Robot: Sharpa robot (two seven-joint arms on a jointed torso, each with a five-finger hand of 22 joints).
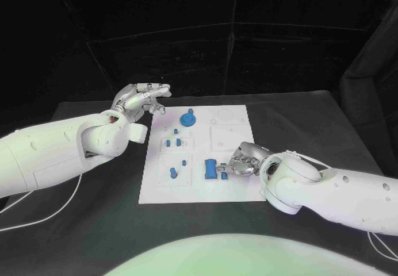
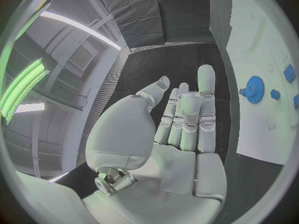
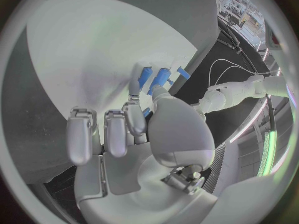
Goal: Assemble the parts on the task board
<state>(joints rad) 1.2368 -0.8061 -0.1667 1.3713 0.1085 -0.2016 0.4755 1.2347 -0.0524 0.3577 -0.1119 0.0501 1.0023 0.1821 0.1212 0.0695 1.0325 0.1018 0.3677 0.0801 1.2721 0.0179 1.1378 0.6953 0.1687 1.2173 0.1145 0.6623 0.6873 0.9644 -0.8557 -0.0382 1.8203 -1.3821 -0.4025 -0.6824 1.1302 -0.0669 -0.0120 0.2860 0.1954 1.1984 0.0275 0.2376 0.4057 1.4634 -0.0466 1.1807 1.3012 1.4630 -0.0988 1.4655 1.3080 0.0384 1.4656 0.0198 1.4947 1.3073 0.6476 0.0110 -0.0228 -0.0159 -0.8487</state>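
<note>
Head view: the white task board lay in the middle of the black surface. A blue gear stood near the board's far edge, small blue parts lay along its left side, and a larger blue block sat toward the near edge. The right robot hand was above the board with its fingertips over a small blue piece just beside that block; whether it was pinched, merely touched or not touched at all I cannot tell. The left robot hand hovered off the board's far left corner, fingers apart and holding nothing.

Left wrist view: the left robot hand was partly open and empty, with the gear on the board off to the right of its fingers.

Right wrist view: the right robot hand had its thumb and one finger pointing down toward blue parts on the board, other fingers curled.

The step in hand appeared to be picking up or seating the small piece by the block. The next move would call for a secure pinch and careful alignment.
</note>
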